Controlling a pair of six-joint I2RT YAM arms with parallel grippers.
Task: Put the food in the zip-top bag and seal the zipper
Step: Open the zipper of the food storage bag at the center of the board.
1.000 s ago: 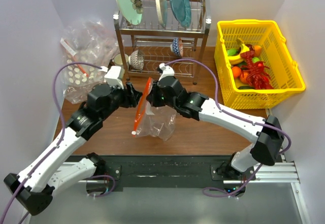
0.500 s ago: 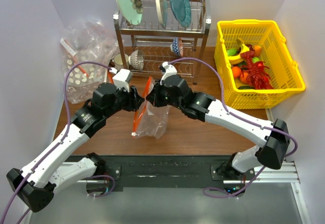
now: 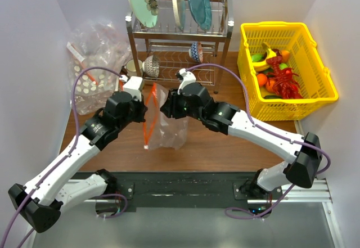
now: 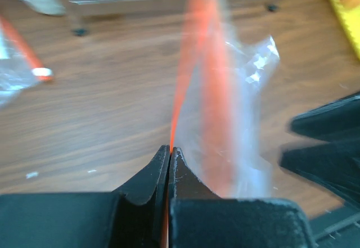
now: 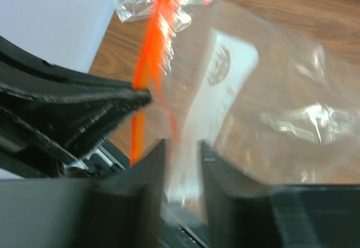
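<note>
Bag [image 5: 292, 113] label [image 5: 225, 73] — print blurred, unreadable.

Bright, even overhead view; both wrist views smeared by motion blur.

Clear crinkly plastic bag [image 3: 171, 132], matt wood-grain table [image 3: 225, 147]

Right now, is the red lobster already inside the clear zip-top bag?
No, the lobster lies in the yellow basket with other food, and the zip-top bag looks empty.
</note>
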